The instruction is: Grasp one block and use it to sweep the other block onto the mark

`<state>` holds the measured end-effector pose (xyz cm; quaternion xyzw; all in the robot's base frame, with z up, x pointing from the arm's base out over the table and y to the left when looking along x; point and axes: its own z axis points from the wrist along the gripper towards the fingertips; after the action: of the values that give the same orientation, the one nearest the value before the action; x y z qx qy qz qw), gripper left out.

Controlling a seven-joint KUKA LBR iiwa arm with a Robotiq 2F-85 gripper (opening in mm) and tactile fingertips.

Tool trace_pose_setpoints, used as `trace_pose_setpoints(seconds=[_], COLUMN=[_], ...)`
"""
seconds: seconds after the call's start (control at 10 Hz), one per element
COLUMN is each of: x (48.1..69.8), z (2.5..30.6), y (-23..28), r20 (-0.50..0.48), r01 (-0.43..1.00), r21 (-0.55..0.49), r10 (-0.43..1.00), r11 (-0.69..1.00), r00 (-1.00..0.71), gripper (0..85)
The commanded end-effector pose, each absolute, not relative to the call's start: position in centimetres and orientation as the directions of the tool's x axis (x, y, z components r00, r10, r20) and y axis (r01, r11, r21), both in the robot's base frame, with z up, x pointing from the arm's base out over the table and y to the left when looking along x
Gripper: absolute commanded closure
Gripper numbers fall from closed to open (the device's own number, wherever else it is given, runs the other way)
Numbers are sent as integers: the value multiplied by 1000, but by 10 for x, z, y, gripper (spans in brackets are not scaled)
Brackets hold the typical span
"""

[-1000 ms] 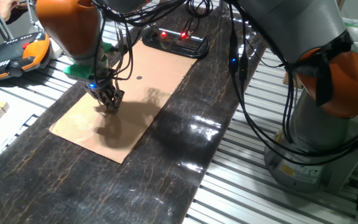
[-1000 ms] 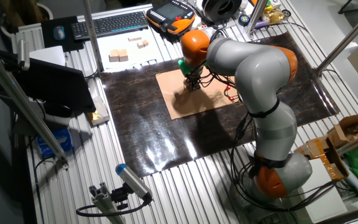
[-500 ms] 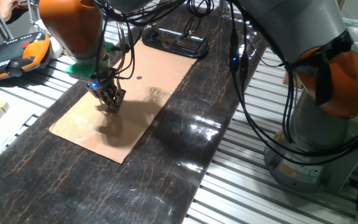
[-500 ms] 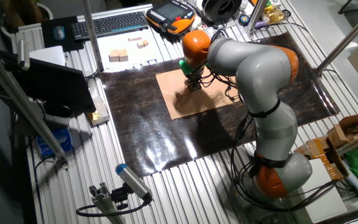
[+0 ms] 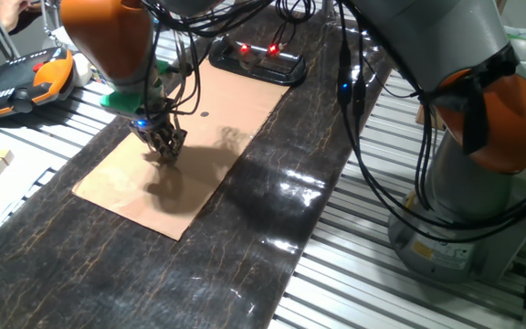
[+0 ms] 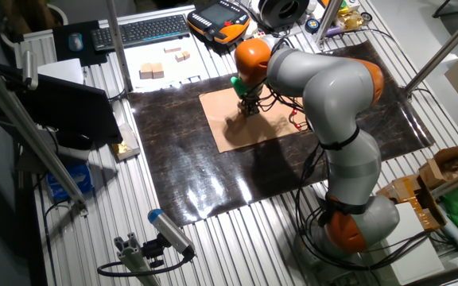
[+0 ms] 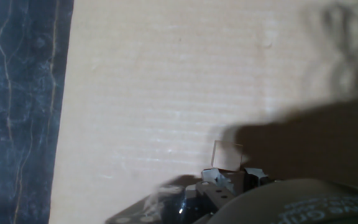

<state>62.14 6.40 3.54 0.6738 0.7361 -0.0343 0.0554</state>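
Gripper point(image 5: 166, 152) is low over the tan cardboard sheet point(image 5: 126, 183), tips at or just above its surface. Fingers point(image 7: 219, 178) are dark metal, close together. In the hand view a small pale tan block point(image 7: 227, 155) with square edges sits right at the tips, but I cannot tell whether the fingers are clamped on it or only next to it. Neither fixed view resolves a block at the tips. Second block not visible anywhere on the sheet.

The mark point(image 5: 205, 115) is a small black round dot on the cardboard, apart from the gripper on the side toward the black tray-like unit point(image 5: 258, 62) with red lights. Bare cardboard lies between gripper and dot.

Cardboard is flat, matte, faintly ribbed, rectangular with clean straight edges. It lies on a glossy black marbled mat point(image 5: 272, 192) with thin pale veins. In the hand view the sheet's left edge meets the mat point(image 7: 17, 93); open cardboard ahead of the fingers, arm shadow over the right part.

Mat lies on the counter point(image 6: 213, 246), which is ribbed aluminium slats. The arm point(image 6: 332, 103) is grey with orange joints, cables draped along it. Spare tan wooden blocks point(image 6: 151, 72) sit on a white sheet off the mat, near a keyboard point(image 6: 141, 30) and an orange teach pendant point(image 6: 219, 19). Cardboard boxes point(image 6: 444, 171) stand at the far right.
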Motion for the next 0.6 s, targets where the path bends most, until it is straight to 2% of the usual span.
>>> trace_pose_setpoints(seconds=[0.0, 0.5], x=[621, 621], z=[36, 35], y=[64, 57], r20=[-128, -130], r01=[996, 995], r21=[25, 28], r10=[988, 987], r11=[91, 98], r00=[-88, -94], gripper=[843, 843])
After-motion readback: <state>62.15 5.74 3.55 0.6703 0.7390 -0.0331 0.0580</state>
